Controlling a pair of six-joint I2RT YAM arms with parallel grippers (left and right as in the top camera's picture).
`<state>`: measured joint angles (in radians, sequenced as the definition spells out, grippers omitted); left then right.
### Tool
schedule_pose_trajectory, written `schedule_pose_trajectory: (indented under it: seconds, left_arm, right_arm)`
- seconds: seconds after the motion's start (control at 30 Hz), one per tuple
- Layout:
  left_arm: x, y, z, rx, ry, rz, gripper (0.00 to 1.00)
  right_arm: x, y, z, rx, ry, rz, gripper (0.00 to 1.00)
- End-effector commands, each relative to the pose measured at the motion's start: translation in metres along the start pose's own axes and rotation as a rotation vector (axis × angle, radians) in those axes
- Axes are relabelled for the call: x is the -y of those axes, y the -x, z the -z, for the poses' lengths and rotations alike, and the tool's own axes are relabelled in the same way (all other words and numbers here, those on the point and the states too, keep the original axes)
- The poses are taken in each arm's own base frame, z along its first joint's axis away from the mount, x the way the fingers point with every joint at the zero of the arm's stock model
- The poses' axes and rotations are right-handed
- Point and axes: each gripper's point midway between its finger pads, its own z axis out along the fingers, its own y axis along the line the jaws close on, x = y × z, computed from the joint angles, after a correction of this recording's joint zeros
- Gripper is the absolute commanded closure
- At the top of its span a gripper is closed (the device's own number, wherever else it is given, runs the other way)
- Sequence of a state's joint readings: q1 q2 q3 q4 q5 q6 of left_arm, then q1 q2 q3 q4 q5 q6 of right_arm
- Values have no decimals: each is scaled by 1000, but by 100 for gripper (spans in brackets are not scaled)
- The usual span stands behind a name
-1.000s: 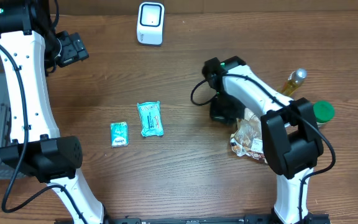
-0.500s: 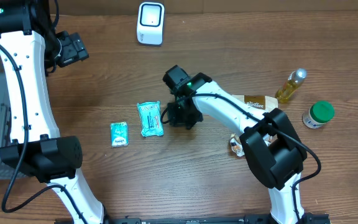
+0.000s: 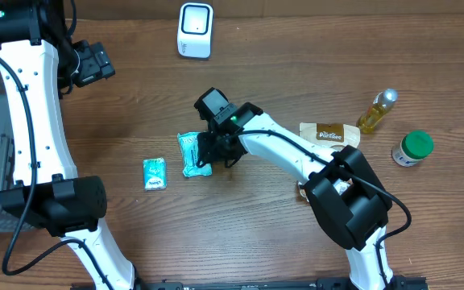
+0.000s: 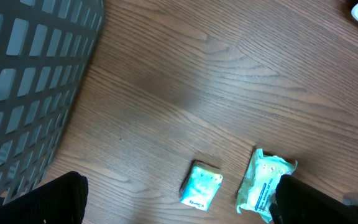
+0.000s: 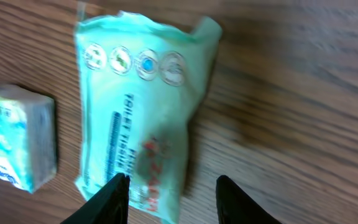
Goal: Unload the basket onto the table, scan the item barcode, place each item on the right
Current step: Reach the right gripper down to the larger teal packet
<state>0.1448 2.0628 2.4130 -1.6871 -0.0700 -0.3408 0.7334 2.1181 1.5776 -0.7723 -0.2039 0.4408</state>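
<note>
A green wipes packet (image 3: 193, 153) lies flat on the wooden table, left of centre. My right gripper (image 3: 209, 150) hovers over its right edge, open. In the right wrist view the packet (image 5: 142, 112) fills the upper left, printed side up. One fingertip (image 5: 114, 196) stands over the packet's lower edge and the other over bare wood, with the packet's right edge between them. The white scanner (image 3: 195, 30) stands at the back of the table. My left gripper (image 3: 95, 64) hangs open at the far left, high above the table, and holds nothing.
A small teal tissue pack (image 3: 155, 173) lies just left of the wipes packet. To the right are a large bag with a brown label, a yellow bottle (image 3: 377, 110) and a green-lidded jar (image 3: 413, 147). A grey mesh basket (image 4: 30, 81) stands at the left edge.
My right arm has swung left from the goods on the right side to the wipes packet. Its jaws have gone from shut to open. The left arm has not moved.
</note>
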Motion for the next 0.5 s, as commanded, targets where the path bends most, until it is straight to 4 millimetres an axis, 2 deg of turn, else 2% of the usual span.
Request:
schedule_pose_trajectory:
  seconds: [0.0, 0.13, 0.33, 0.4, 0.47]
  left_arm:
    - [0, -2, 9, 13, -13, -4, 0]
    - [0, -2, 9, 13, -13, -4, 0]
    - [1, -2, 9, 13, -14, -4, 0]
    - [1, -2, 9, 13, -14, -4, 0]
    - [1, -2, 9, 13, -14, -4, 0]
  right_arm:
    - [-6, 1, -4, 16, 10, 16, 58]
    - [1, 6, -8, 49, -41, 22, 57]
    - [11, 3, -24, 31, -80, 14, 55]
    - [18, 0, -29, 19, -105, 9, 58]
    - [33, -1, -28, 32, -186, -55, 58]
